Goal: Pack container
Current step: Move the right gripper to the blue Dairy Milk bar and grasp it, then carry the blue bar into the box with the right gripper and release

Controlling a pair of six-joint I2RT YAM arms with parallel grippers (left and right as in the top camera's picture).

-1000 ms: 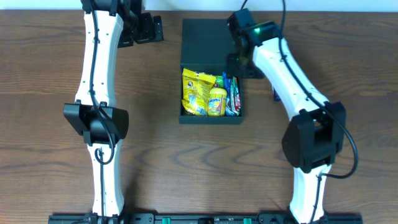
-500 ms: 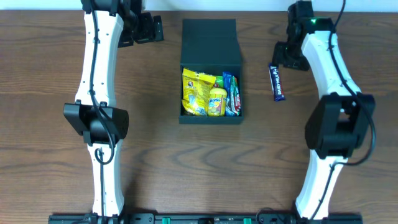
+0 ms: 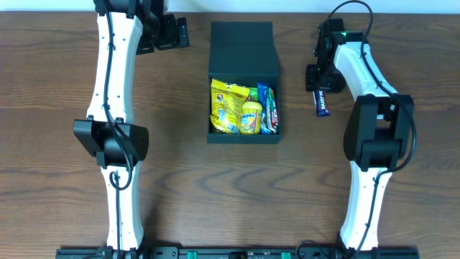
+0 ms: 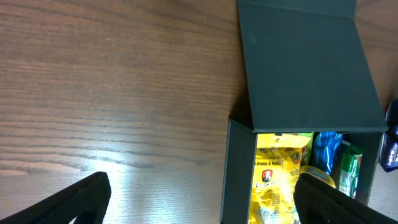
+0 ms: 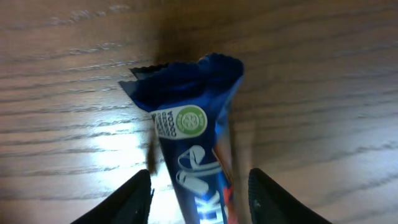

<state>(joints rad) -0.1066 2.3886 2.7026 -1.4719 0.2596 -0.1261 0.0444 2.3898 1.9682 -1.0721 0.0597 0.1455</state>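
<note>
box (image 3: 243, 47) open w/ several snacks (image 3: 244, 108) in; blue bar (image 5: 193, 143) not yet packed, on table (image 3: 57, 144). my right claw (image 5: 202, 199) spread astride it, left claw (image 4: 202, 199) spread, idle.

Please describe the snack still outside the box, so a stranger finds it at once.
Find the dark green container in the middle of the table. To its right, on the wood, lies a dark blue bar. It alone is outside; the other snacks are inside.
</note>
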